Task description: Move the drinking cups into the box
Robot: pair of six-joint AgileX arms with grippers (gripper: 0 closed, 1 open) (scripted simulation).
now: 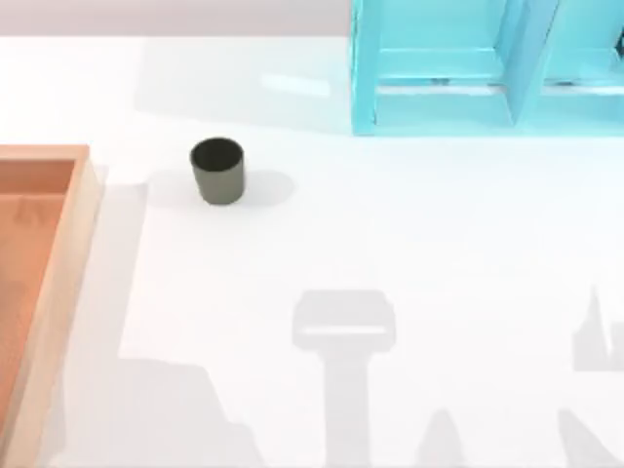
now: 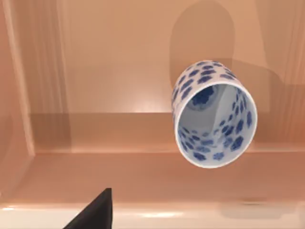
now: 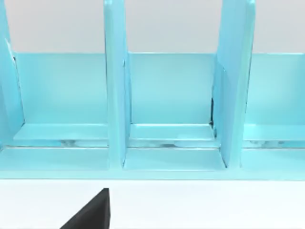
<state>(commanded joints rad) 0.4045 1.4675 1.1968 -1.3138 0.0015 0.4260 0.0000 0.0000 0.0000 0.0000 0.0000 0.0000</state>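
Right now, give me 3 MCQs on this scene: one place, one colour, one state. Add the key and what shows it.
1. Where does the olive-grey cup stand?
A. inside the box
B. on the white table, right of the box
C. on the cyan shelf

2. What colour is the pattern on the white cup?
A. red
B. green
C. blue

3. How is the olive-grey cup standing?
A. upright, mouth up
B. on its side
C. upside down

Key:
1 B: in the top view it is on the table, apart from the box rim.
2 C: the left wrist view shows blue flowers, with box wood behind.
3 A: the top view looks into its open mouth.
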